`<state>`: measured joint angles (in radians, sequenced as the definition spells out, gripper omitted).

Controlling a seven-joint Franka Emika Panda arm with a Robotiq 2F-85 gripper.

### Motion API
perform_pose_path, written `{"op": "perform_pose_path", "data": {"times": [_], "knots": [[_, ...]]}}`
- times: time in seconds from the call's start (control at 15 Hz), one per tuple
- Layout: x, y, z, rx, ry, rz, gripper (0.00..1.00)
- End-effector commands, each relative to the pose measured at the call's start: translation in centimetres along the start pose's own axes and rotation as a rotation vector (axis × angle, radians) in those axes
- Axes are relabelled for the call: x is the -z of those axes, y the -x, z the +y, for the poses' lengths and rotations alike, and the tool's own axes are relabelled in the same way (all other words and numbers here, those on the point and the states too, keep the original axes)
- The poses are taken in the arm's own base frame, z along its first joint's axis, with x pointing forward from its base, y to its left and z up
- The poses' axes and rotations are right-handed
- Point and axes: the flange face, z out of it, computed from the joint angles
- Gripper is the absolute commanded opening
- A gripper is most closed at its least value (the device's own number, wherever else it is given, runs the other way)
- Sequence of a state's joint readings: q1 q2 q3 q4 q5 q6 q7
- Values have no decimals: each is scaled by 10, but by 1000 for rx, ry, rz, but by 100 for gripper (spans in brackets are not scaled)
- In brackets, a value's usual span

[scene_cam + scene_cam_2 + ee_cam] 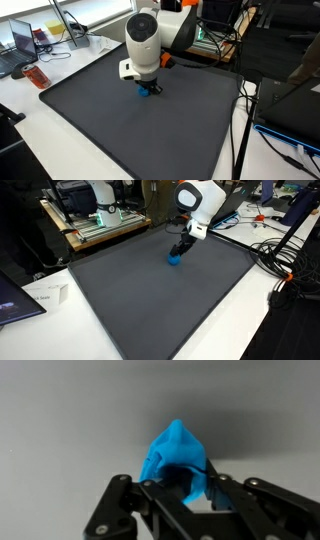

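The pincer (190, 488) is clenched on the blue lump (175, 450), which rests on the dark mat (130, 130) near its middle, and a firm, centred squeeze seems wise, since only the lump's near part lies between the fingers (152, 495)

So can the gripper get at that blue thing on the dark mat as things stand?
Yes, it looks so: in the wrist view the gripper is shut on the blue thing, fingers on either side of it. The mat around it shows nothing in the way.
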<state>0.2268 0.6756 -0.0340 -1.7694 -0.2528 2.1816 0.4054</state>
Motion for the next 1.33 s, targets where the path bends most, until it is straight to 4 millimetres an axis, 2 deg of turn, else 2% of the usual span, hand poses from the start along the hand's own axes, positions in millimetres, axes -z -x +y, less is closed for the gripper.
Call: {"op": "perform_pose_path", "data": {"times": [0.0, 0.13, 0.2, 0.33, 0.4, 1.0, 1.27], "knots": [[5, -5, 1, -12, 1, -5, 0], [11, -3, 1, -9, -4, -3, 3], [14, 0, 1, -6, -5, -16, 27], [21, 4, 4, -6, 6, -24, 29], [26, 7, 6, -7, 11, -29, 35], [90, 39, 29, -30, -2, -19, 98], [115, 63, 54, -64, -177, 15, 100]]}}
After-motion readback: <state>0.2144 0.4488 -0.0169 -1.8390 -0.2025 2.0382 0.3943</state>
